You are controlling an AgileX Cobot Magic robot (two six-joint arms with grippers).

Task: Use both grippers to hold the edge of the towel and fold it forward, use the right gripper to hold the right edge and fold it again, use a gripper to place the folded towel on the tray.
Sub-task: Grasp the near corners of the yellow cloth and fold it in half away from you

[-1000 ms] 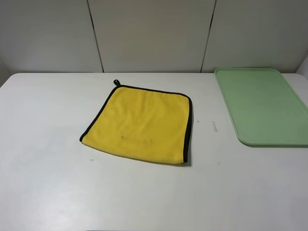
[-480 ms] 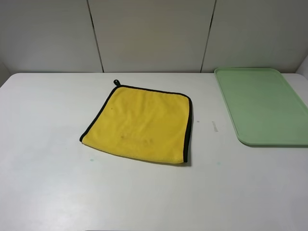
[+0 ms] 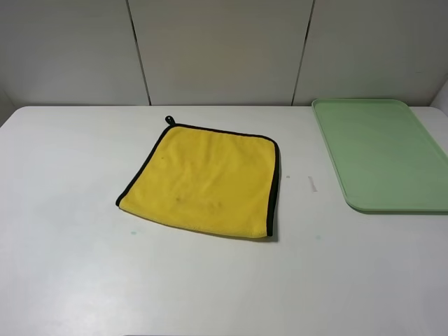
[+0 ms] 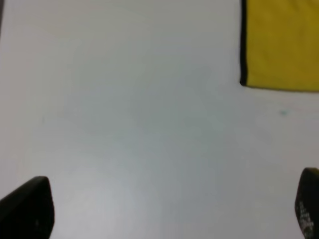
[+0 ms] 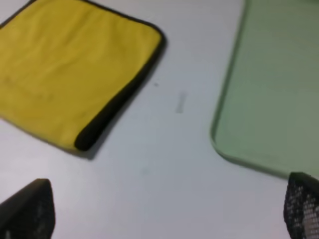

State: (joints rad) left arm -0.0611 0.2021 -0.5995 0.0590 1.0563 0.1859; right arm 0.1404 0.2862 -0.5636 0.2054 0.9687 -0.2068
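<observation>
Towel, yellow, is lying flat on table, apart from tray; left gripper and right gripper are hanging spread wide, empty.

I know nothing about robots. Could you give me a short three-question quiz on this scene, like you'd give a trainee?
1. True or false: the yellow cloth towel with black edging lies on the pale green plastic tray.
2. In the high view, the tray sits: A) left of the towel, B) right of the towel, C) under the towel.
3. Fill in: the left gripper and right gripper both stand ____.
Key: 1 false, it lies on the white table; 2 B; 3 open.
</observation>
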